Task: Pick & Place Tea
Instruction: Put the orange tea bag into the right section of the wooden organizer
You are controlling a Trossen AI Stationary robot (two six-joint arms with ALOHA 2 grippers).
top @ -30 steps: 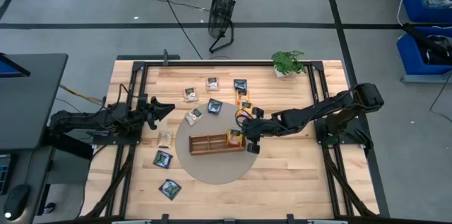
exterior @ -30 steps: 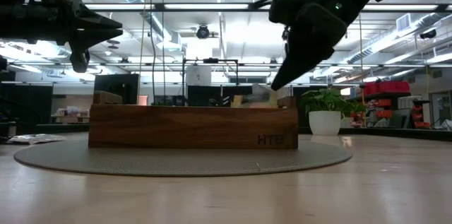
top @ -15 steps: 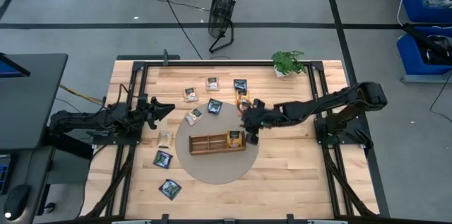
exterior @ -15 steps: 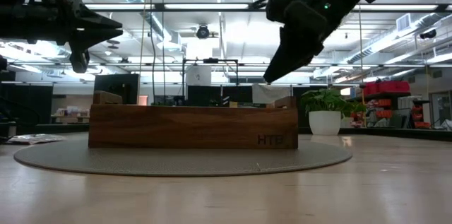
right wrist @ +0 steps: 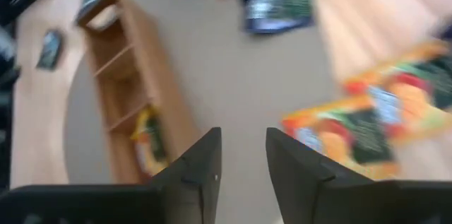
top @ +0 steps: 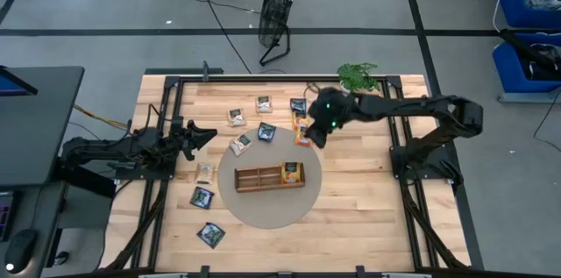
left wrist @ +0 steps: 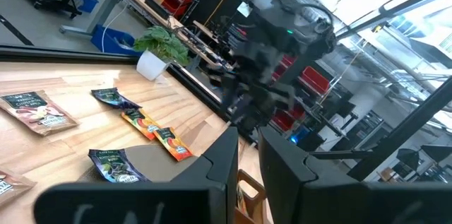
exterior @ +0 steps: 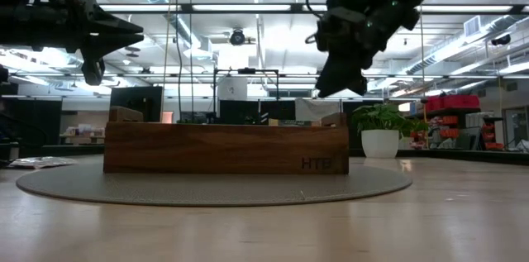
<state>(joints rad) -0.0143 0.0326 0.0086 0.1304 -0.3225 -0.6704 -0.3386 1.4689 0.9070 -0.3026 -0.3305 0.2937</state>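
Right gripper (top: 313, 135) hangs just right of centre in the upper half of the high view, above the table's far middle, over an orange tea sachet (top: 303, 134) that lies on the wood just off the grey round mat (top: 263, 208). Its wrist view shows the two dark fingers (right wrist: 201, 171) parted with a clear gap and nothing between them, so the claw is released and empty; the same orange sachet (right wrist: 353, 136) lies flat beneath it.

One orange-and-yellow sachet (top: 291, 172) already sits in the right-end compartment of the wooden tray (top: 263, 178), which rests on the mat in the middle of the frame. The other sachets lie scattered on the wooden table (top: 351, 217): two pale ones (top: 236, 117) and a dark one (top: 298, 104) toward the upper centre, a dark one (top: 266, 131) at the mat's upper edge, and more dark ones (top: 210, 234) toward the lower left.

Left gripper (top: 203, 131) waits at the left of the high view, raised off the table; its wrist view shows the fingers (left wrist: 222, 160) close together with a narrow slit between them and nothing held.
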